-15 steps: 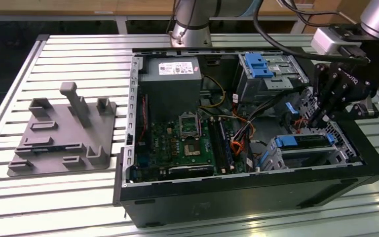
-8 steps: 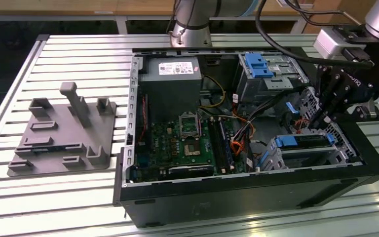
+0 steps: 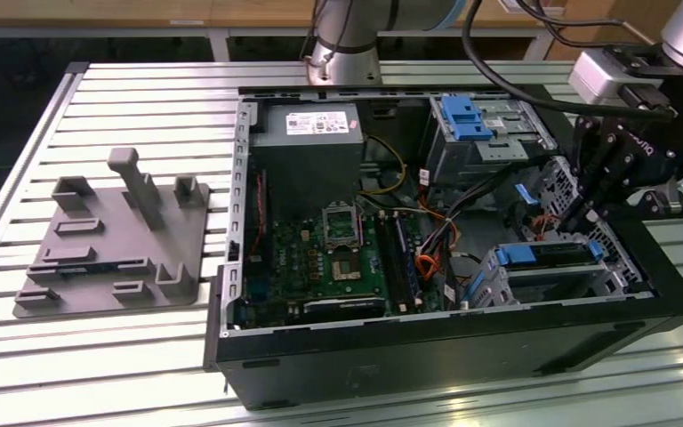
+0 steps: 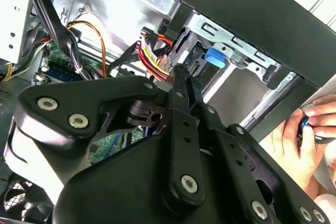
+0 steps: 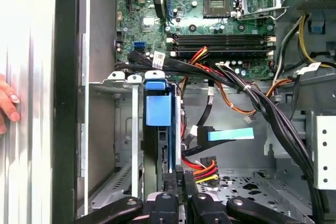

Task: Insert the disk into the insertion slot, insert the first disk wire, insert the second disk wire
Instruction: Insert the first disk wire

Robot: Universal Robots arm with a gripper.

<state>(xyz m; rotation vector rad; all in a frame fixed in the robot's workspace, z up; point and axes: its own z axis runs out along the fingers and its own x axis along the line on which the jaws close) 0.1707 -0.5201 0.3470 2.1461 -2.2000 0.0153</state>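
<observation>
Reaching into the one open computer case (image 3: 437,347), I, the gripper (image 3: 565,222), hang over its corner at the exterior view's right. My two fingers are drawn nearly together, most likely with something thin clamped between them.

The single disk (image 3: 543,256) sits inside the insertion slot (image 3: 561,280), just beside my tips. Its blue frame shows as two bright ends, one at each side of the cage. In the first wrist view the disk (image 5: 157,111) stands on edge between the cage's metal walls, just beyond my fingertips. Whether it is pushed fully home I cannot tell.

Two loose cables lie just beside me. One is a bundle of red, yellow and black wires (image 5: 205,169), its plug close to my fingers, and it shows in the second wrist view too (image 4: 152,51). The other is a dark cable with a light blue tab (image 5: 230,135), a little further off.

One taller bay (image 3: 484,147) with one blue latch (image 3: 466,120) stands at the case's far end. One motherboard (image 3: 330,258) covers the floor.

On the slatted table (image 3: 116,356) lies one grey fixture (image 3: 116,240), well apart from the case. A person's hand (image 5: 6,103) rests outside the case wall.
</observation>
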